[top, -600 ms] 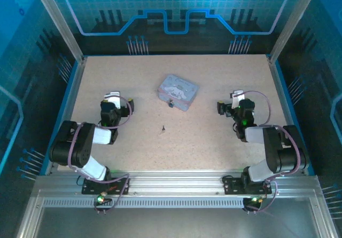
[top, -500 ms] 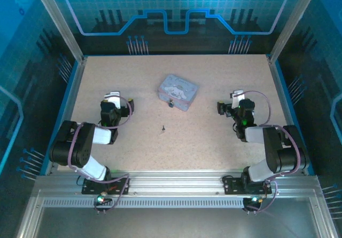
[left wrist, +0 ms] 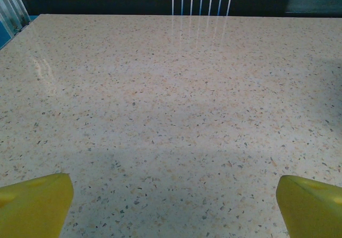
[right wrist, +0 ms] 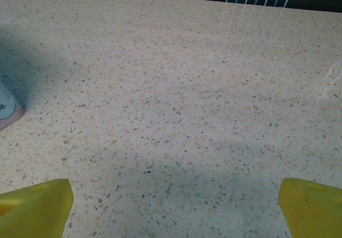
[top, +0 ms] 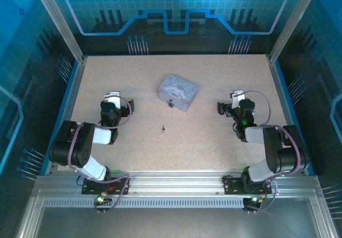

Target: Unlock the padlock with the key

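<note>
L gripper (top: 113,96) sits over bare table (top: 107,72) on the left, jaws wide apart, nothing between; its yellow fingertips (left wrist: 37,200) show at the wrist view's bottom corners. Next, the key (top: 163,127) lies mid-table toward the near side, well apart from both arms. Just beyond it, the padlock (top: 171,104) sits at the near edge of the tin (top: 179,88). R gripper (top: 235,97) on the right is spread too, empty. Start w/ the key: it's a flat sliver, so come straight down, fingers either side, pinch low. Prob. steady the padlock w/ the other arm, else it may slide on insertion.
</note>
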### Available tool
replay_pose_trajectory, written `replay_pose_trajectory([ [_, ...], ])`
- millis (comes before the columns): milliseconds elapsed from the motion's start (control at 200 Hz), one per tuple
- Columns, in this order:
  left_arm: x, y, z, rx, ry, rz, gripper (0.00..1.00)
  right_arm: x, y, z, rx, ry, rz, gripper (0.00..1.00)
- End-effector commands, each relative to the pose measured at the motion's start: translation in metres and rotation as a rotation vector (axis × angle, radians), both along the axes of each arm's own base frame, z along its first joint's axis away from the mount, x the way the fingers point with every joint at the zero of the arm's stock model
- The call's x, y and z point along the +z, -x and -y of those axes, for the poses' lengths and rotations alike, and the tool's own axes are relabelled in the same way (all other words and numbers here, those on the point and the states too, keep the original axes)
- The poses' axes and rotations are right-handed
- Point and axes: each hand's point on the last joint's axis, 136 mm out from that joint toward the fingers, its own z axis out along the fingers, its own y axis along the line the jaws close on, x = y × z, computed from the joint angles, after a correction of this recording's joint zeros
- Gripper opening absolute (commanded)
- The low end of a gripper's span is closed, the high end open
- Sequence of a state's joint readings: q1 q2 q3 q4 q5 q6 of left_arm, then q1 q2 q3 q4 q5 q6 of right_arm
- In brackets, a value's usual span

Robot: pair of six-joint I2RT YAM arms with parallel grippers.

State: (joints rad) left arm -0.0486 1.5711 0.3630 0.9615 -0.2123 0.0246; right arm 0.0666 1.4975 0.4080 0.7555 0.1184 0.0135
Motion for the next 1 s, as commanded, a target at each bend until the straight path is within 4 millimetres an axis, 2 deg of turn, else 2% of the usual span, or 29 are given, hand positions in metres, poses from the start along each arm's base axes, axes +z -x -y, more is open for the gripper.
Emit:
replay_pose_trajectory([
  [0, 0.005, -0.001, 0.001, -0.005, 0.019, 0.013, 0.99, 0.007, -0.007, -0.003, 0.020, 0.005, 0.019, 1.00],
  [420, 0.005, -0.003, 0.004, -0.051, 0.047, 0.004, 0.99, 0.007, -0.007, -0.004, 0.022, 0.005, 0.017, 1.00],
  [485, 0.012, -0.001, 0.016, -0.108, 0.033, 0.005, 0.99, 0.007, -0.006, -0.003, 0.021, 0.004, 0.019, 1.00],
  [545, 0.024, 0.002, 0.016, -0.095, 0.015, 0.013, 0.99, 0.009, -0.007, -0.003, 0.020, 0.005, 0.013, 1.00],
  [630, 0.037, 0.009, 0.014, -0.049, 0.075, -0.057, 0.99, 0.020, -0.010, -0.004, 0.017, 0.010, -0.022, 1.00],
  [685, 0.041, 0.014, 0.016, -0.030, 0.128, -0.111, 0.95, 0.032, -0.010, 0.000, -0.016, -0.010, -0.079, 0.99],
  [765, 0.045, 0.025, 0.028, -0.038, 0.104, -0.210, 0.90, 0.043, -0.005, 0.000, -0.053, -0.082, -0.168, 0.96],
  [840, 0.046, 0.038, 0.040, -0.038, 0.187, -0.295, 0.86, 0.057, 0.003, -0.011, -0.032, -0.158, -0.204, 0.90],
  [935, 0.048, 0.057, 0.074, -0.114, 0.316, -0.392, 0.76, 0.067, 0.017, -0.030, -0.002, -0.236, -0.240, 0.82],
  [995, 0.046, 0.073, 0.097, -0.163, 0.332, -0.460, 0.69, 0.070, 0.030, -0.048, 0.039, -0.247, -0.276, 0.78],
])
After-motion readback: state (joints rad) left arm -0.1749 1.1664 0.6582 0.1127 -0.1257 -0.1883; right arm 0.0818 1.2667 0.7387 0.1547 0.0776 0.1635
